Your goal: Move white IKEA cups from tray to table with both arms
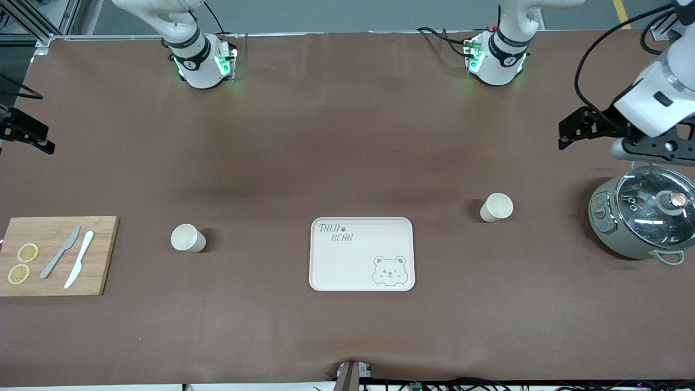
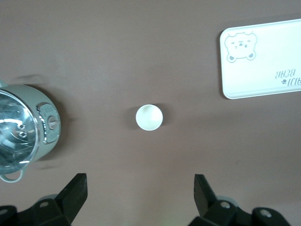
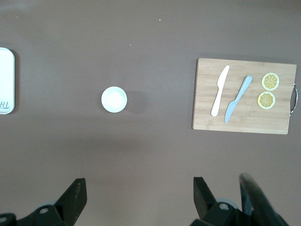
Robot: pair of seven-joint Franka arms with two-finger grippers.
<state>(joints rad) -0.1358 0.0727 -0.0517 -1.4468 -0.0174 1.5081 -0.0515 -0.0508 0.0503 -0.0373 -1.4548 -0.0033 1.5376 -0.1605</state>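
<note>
The right gripper (image 3: 136, 200) hangs empty, jaws wide apart, above one white cup (image 1: 188, 238) standing between the cutting board (image 1: 103, 255) and the tray (image 1: 402, 228). The other white cup (image 1: 496, 207) stands between tray and pot (image 1: 608, 228). The left gripper (image 2: 141, 200) hangs empty, jaws wide apart, over it.

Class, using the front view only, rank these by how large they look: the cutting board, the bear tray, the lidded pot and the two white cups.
1. Cutting board
2. Bear tray, close to the board
3. Lidded pot, partly cut off at the view's edge, so unsure
4. The two white cups, which look alike
</note>
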